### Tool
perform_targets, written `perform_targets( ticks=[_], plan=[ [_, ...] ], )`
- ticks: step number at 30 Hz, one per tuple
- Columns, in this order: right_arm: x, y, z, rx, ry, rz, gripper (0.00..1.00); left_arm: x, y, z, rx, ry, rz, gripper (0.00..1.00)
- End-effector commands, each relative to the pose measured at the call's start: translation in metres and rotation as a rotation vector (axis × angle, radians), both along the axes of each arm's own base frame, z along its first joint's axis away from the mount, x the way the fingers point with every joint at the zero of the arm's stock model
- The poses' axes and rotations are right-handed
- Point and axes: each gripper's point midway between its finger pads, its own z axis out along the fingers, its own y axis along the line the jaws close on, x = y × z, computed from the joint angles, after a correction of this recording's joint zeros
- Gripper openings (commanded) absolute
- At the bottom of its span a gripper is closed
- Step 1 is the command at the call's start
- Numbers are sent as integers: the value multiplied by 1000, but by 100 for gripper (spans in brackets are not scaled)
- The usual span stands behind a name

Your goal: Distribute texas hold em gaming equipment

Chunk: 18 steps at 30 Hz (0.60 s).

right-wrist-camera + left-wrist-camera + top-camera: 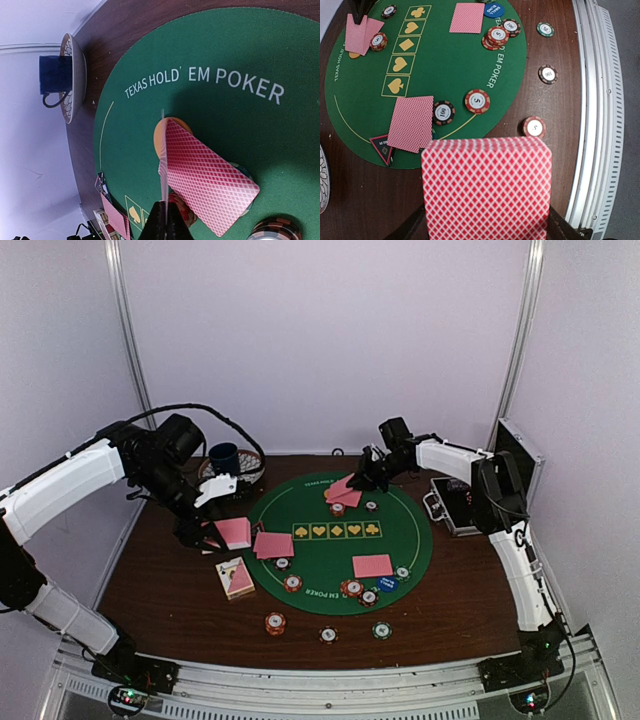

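- Your left gripper clamps the deck; your right gripper pinches one card.
- Three hands lie dealt on the mat; three chips sit off it, unplaced.

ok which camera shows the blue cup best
The right wrist view: the blue cup shows large and sharp there, handle and patterned saucer included, though the picture is turned sideways. The top external view shows it small, dark and far off. The left wrist view catches only a sliver of the saucer's rim, not the cup.
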Motion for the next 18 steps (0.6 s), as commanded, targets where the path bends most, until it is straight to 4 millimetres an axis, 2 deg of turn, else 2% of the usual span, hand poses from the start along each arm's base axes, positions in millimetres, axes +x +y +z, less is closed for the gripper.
perform_targets(
  ticks=[1,4,10,15,17,18],
  plan=[
    [11,-7,4,-44,-47,-15,11,1,-4,21,-52,-46,-14,0],
    [12,-11,12,-66,-74,-19,30,1,-4,21,-50,-48,-12,0],
    [11,-17,46,-100,-141,-11,56,0,-3,19,-45,-46,-12,0],
    [1,-21,73,-124,-190,13,80,0,-3,21,-49,-52,-11,0],
    [-5,-21,90,-126,-217,20,95,0,-2,21,-48,-51,-10,0],
    [-8,-21,94,-129,-225,22,99,0,-2,21,-48,-51,-11,0]
  ],
)
